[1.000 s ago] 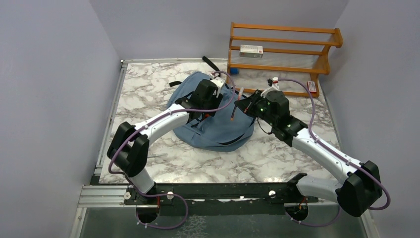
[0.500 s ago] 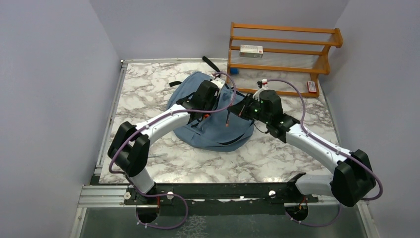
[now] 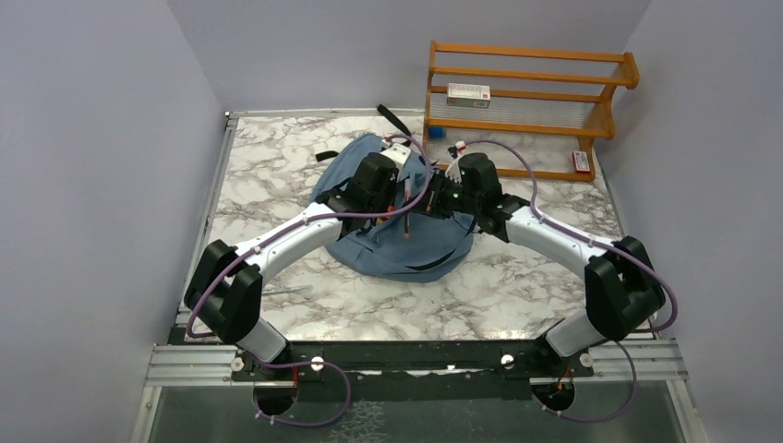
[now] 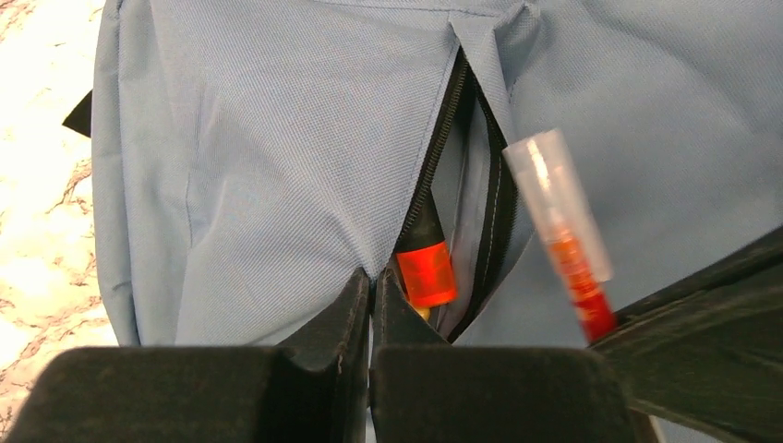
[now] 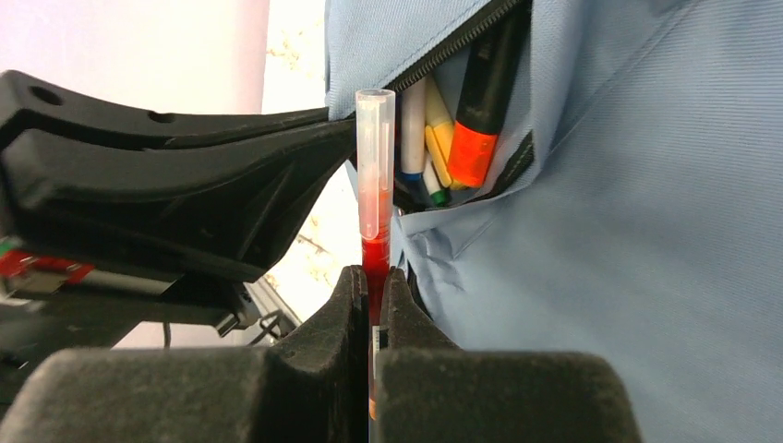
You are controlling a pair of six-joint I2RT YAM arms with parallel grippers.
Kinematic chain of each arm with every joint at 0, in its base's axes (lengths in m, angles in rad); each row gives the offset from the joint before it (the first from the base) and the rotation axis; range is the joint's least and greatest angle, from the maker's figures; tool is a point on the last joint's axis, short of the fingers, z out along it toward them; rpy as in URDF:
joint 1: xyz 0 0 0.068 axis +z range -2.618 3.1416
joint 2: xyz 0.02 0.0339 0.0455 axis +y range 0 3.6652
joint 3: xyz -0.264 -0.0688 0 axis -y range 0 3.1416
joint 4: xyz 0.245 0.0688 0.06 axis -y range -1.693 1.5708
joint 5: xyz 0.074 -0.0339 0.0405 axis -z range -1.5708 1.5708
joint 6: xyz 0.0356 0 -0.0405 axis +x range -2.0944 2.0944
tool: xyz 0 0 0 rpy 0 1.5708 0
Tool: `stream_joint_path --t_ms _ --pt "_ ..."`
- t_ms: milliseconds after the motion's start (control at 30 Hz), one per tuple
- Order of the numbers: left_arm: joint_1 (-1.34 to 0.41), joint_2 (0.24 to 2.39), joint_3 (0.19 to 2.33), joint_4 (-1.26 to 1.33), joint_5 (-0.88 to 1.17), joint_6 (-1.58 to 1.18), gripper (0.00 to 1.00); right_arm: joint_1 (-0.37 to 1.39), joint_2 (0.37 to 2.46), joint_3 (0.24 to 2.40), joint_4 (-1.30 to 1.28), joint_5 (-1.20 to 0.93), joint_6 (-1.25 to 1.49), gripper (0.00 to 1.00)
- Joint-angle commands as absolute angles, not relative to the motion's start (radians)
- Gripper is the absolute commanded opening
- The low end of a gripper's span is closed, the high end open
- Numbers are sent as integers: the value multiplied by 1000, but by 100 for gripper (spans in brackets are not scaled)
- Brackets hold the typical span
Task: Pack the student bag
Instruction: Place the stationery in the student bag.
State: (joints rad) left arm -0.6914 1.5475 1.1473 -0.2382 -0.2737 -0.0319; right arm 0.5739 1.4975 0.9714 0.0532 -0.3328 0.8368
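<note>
The dusty-blue student bag [image 3: 406,251] lies flat mid-table. Its front pocket zipper [image 4: 441,138] gapes, showing an orange highlighter [image 4: 426,269] and other markers [image 5: 427,138] inside. My left gripper [image 4: 372,281] is shut, pinching the fabric edge of the pocket opening. My right gripper [image 5: 374,277] is shut on a red pen with a clear cap [image 5: 375,175], held nearly level just beside the pocket mouth. From above, both grippers meet over the bag, the left gripper [image 3: 397,201] next to the right gripper [image 3: 423,203], with the pen [image 3: 407,217] between them.
A wooden rack [image 3: 526,92] stands at the back right, holding a white box [image 3: 468,92]. A small red item [image 3: 581,161] and a blue object [image 3: 436,132] sit at its foot. A black strap [image 3: 392,117] trails behind the bag. Walls close in on three sides.
My left gripper has closed on the pocket edge. The right arm has swung left, carrying the red pen from beside the bag to the pocket opening.
</note>
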Motion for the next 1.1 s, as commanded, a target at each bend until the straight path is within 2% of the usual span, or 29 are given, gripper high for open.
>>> stream_joint_path --t_ms 0,400,767,1067 --pt "-696 1491 1141 -176 -235 -75 0 572 1572 1032 38 -472 825 3" --pt "-696 1496 1146 -168 -192 -106 0 571 1721 1106 23 -575 822 5" --pt "-696 1494 1133 -145 -151 -111 0 571 1814 1216 -38 -517 781 6" --pt "-696 1458 1093 -142 -144 -121 0 569 1879 1274 58 -421 782 6"
